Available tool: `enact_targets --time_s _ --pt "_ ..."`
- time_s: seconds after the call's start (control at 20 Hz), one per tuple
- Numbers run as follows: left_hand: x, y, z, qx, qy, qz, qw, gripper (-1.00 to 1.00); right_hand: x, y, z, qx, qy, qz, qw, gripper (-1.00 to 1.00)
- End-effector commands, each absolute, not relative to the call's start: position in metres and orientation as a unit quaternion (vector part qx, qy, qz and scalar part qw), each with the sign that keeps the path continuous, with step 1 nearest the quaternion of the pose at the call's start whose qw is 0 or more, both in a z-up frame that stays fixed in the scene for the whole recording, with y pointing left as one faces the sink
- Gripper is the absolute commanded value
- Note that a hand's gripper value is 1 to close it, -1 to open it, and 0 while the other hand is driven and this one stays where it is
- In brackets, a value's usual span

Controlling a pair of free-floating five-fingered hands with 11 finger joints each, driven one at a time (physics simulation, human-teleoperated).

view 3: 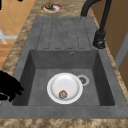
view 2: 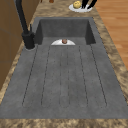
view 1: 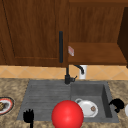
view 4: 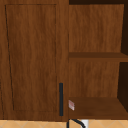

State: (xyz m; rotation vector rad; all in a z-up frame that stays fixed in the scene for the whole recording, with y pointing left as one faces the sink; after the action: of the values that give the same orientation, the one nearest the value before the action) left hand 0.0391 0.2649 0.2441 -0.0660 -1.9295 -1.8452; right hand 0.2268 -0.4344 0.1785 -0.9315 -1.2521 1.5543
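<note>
While the right hand (view 1: 117,104) hangs open and empty beside the grey stone sink (view 1: 45,92), one round white plate (view 1: 88,108) lies inside. One left hand (view 1: 28,116) hangs open.

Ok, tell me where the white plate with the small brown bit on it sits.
The white plate lies on the floor of the sink basin, beside the drain; in the front view it is right of the red ball.
</note>
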Motion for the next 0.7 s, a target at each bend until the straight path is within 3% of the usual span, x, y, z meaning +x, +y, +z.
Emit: enact_targets --time_s 0.0,0.65 --pt "0.04 0.265 0.244 -0.024 -0.703 -0.672 0.233 -1.0 0.227 -0.434 0.178 -0.377 -0.507 0.629 0.452 0.0" --pt "0.042 0.229 0.249 -0.023 -0.701 -0.673 0.235 -1.0 0.227 -0.434 0.178 -0.377 -0.507 0.629 0.452 0.0"
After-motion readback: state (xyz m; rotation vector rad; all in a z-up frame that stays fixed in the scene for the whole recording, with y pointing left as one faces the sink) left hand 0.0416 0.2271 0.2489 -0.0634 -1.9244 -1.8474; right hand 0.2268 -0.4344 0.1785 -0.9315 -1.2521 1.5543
